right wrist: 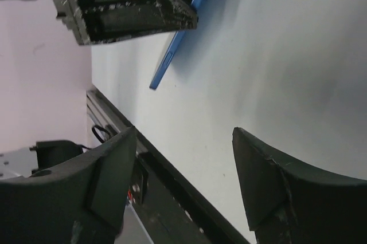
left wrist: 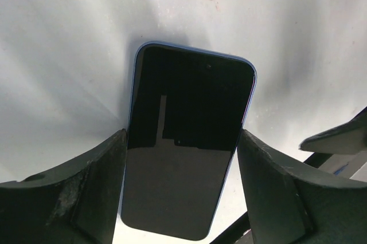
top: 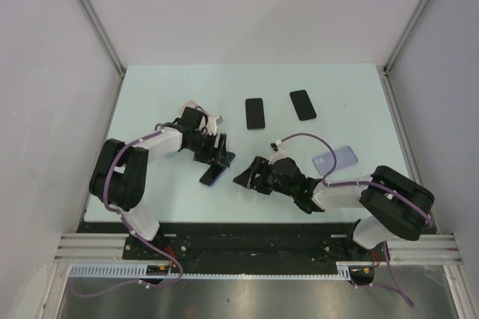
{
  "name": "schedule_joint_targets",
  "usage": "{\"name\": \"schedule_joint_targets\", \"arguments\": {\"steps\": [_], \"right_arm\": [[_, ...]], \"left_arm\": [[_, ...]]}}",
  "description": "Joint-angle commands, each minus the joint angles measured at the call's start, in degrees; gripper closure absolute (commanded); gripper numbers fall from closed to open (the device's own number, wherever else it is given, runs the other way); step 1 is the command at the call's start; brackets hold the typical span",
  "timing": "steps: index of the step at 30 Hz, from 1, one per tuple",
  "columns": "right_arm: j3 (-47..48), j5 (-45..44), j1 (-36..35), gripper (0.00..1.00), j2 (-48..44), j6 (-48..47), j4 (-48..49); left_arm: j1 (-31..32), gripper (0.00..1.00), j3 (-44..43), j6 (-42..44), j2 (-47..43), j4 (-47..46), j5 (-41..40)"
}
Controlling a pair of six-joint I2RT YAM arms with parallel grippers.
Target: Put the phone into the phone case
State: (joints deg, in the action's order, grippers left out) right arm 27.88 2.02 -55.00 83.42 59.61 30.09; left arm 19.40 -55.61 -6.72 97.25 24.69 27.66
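Bench (top: 150,94): flat, matte, pale green-white top, faintly scuffed, sitting between grey walls. Left arm (top: 123,173) and right arm (top: 389,203): black jointed housings with white links and purple cables, reaching inward from the near edge. Left gripper (top: 214,153): its broad black fingers (left wrist: 86,192), worn and scratched at the edges, are pressing on both long sides of the phone (left wrist: 186,141), with the jaws standing about a phone's width apart. The phone, a slim rounded rectangle with a glossy black screen and blue rim, is hanging tilted just left of the bench's middle, its lower end near the surface. Right gripper (top: 245,178): hovering just beside that phone, jaws spread and gripping nothing. Two further dark handsets (top: 255,113) (top: 302,104) are lying flat toward the far edge, apart from each other. Phone case (top: 335,160): a pale lavender shell, lying flat toward the right edge, beside the right arm.
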Motion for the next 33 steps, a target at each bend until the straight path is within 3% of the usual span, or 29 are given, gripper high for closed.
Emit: {"name": "schedule_joint_targets", "arguments": {"steps": [1,12,22,25,33], "right_arm": [[0.68,-6.41,-0.28,0.29,7.35,7.26,14.63],[3.32,-4.13,-0.46,0.34,17.30,10.78,21.59],[5.69,-4.57,-0.90,0.34,21.43,13.51,20.10],[6.31,-4.74,-0.98,0.40,22.22,13.60,19.22],[7.80,-4.13,-0.46,0.76,24.33,12.98,18.61]], "left_arm": [[1.17,0.45,2.96,-6.02,-1.19,-4.64,1.96],[4.42,0.44,6.92,-11.91,-0.31,-10.54,-1.46],[6.79,0.42,6.84,-14.72,-0.40,-11.85,-4.01],[7.14,0.39,6.57,-15.60,-0.57,-12.03,-3.93],[7.23,0.23,6.05,-17.45,-2.50,-13.70,-3.05]]}}
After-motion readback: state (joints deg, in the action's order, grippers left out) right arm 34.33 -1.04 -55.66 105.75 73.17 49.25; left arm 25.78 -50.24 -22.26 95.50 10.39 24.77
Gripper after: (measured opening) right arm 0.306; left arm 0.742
